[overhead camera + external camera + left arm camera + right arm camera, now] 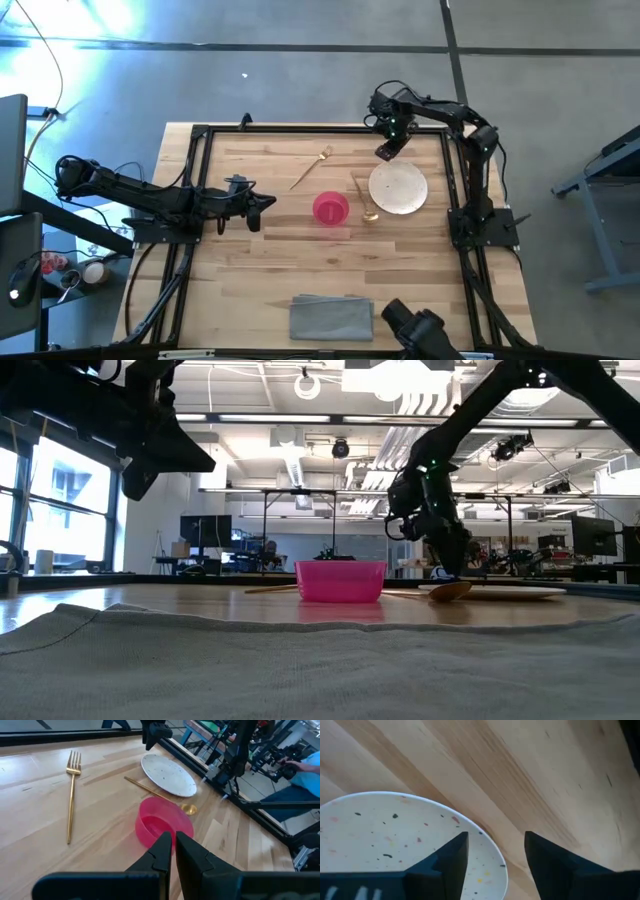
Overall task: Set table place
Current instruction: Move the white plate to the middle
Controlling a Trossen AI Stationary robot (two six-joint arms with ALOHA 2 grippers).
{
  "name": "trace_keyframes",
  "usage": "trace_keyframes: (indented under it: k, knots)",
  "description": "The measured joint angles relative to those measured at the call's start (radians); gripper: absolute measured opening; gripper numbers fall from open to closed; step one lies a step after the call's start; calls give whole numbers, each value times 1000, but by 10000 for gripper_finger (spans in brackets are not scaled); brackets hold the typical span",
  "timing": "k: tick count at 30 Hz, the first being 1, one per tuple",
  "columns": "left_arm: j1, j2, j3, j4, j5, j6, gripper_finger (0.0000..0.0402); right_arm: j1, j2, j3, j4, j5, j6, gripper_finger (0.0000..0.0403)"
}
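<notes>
The speckled off-white plate (398, 188) lies flat at the table's right. Left of it stands the pink bowl (331, 208), with the gold spoon (363, 198) flat between them and the gold fork (312, 167) farther back. My right gripper (495, 855) points down, open, over the plate's far-left rim (485, 840). One finger is over the plate, the other over bare wood. My left gripper (172, 840) is shut on nothing, raised at the table's left and aimed toward the bowl (162, 822).
A folded grey cloth (330, 318) lies at the near edge, centre. A black rail frame (195, 200) runs round the wooden table. Bare wood stretches between the bowl and the cloth. A person (307, 767) sits beyond the table's right side.
</notes>
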Motion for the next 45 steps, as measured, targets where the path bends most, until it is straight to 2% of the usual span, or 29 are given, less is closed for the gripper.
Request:
trace_keyframes:
  k: [8, 23, 34, 45]
  knots:
    - [0, 0, 0, -2, -11, -16, 14, -38, 8, 0, -15, -103, -86, 190]
    - [0, 0, 0, -1, -37, -18, 14, -102, 8, -1, -58, -124, -190, 190]
    - [0, 0, 0, -1, -55, -35, 14, -109, 1, -163, 64, -161, -224, 190]
    - [0, 0, 0, -10, -86, -47, 14, -107, 3, -188, 102, -201, -231, 188]
